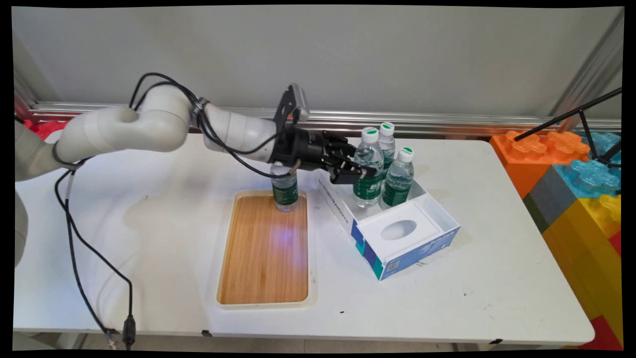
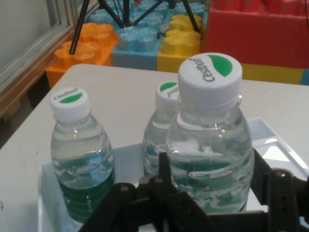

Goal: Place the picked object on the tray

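1. Left portion of the desk [image 1: 164, 248]: bare white surface. Black cables hang from the arm down to the near edge.

2. Centre: a wooden tray [image 1: 266, 258] lies flat. 1 water bottle [image 1: 285, 191] stands upright at its far end, partly hidden behind the arm's wrist, its cap not visible.

3. Right of the tray: an open white-and-blue carton [image 1: 397, 233] holds 2 capped bottles upright at its far end; a third is held lifted by the tool. The tool [image 1: 358, 171] reaches in horizontally from the left.

4. Tool state: the fingers are closed, 1 on each side of the nearest bottle [image 2: 210, 145]. Hand view shows the bottle between them, with a finger [image 2: 166, 169] against its left flank. The pads clamp the bottle.

5. The other 2 bottles: the right bottle [image 2: 79, 159] stands beside the held one; the rear bottle [image 2: 161, 130] is just behind the nearest one.

6. Far right: coloured block stack [image 1: 581, 184] and a black stand, well apart.

7. Hazards, as judged: the bottles are crowded, so a sideways finger movement could topple a neighbour. The bottle wall is smooth and rounded, so a light hold could slip.
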Controlling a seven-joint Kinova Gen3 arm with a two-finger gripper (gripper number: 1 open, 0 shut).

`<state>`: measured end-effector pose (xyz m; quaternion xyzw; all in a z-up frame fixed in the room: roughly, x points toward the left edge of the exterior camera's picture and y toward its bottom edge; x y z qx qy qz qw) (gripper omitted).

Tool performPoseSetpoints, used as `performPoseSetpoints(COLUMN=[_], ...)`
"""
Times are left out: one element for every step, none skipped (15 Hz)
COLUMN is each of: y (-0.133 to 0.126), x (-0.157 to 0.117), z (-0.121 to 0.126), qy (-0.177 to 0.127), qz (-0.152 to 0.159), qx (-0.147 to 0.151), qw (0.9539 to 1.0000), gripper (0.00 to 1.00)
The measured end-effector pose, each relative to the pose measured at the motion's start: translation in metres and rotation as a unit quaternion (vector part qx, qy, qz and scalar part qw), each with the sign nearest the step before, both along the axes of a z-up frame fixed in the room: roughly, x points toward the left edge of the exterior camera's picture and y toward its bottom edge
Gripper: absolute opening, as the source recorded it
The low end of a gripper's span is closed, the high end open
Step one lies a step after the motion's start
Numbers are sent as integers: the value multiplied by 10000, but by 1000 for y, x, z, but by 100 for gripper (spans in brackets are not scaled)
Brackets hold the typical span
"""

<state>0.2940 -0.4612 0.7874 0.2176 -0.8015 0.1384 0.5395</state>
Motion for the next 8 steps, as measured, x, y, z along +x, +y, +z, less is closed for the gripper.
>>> performPoseSetpoints(y=[2, 6, 9, 11, 15, 19, 24, 28], x=[3, 8, 11, 13, 17, 21, 25, 29], z=[4, 10, 13, 15, 19, 22, 24, 26], qy=[15, 34, 44, 49, 57, 59, 55, 46], qz=[3, 4, 1, -6, -21, -49, -81, -111], qx=[10, 25, 41, 54, 74, 95, 117, 131], qw=[10000, 10000, 10000, 10000, 10000, 9999, 9999, 9998], gripper=[0, 0, 0, 0, 0, 0, 0, 0])
